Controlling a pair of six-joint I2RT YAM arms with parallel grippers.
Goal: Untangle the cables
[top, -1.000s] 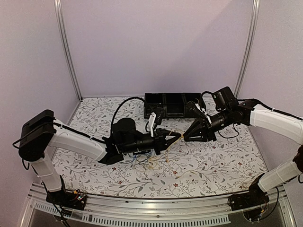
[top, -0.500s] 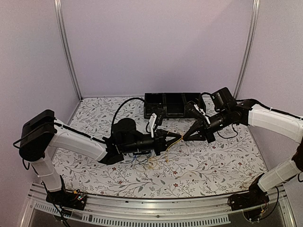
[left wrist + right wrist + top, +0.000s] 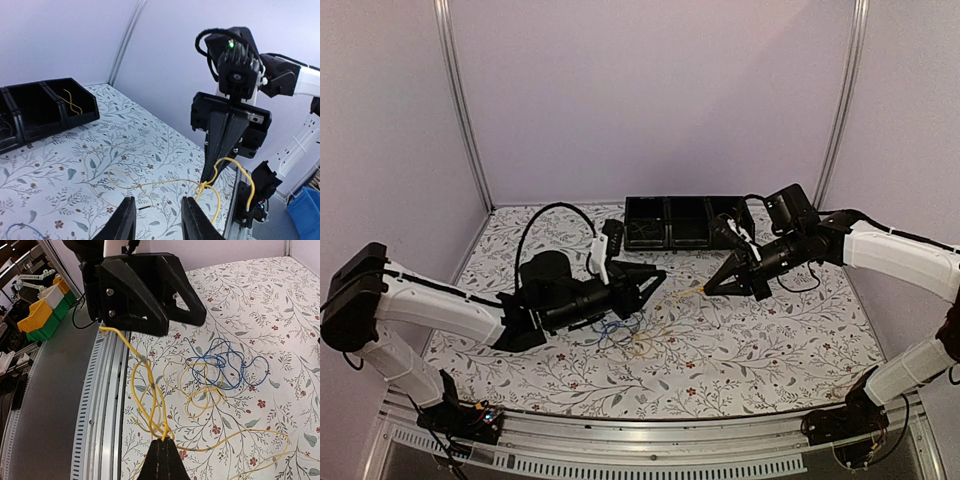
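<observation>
My right gripper [image 3: 710,289] is shut on a knotted yellow cable [image 3: 150,390], pinching it well above the table; its closed tips show in the right wrist view [image 3: 162,445]. In the left wrist view the same knot [image 3: 202,186] hangs at those tips, and a strand trails over the table. My left gripper [image 3: 655,283] is open and empty, a short way left of the knot, its fingers [image 3: 192,220] apart. A blue cable [image 3: 225,362] and a second yellow coil [image 3: 200,397] lie tangled on the table under the left gripper.
A row of black bins [image 3: 685,222] stands at the back, behind both grippers; one bin [image 3: 70,102] holds a yellow cable. The aluminium rail [image 3: 650,440] runs along the table's near edge. The flowered tablecloth [image 3: 770,340] covers the table.
My left gripper has opened, let go of the yellow cable and drawn back to the left. The right gripper has closed fully on the cable and stays in place.
</observation>
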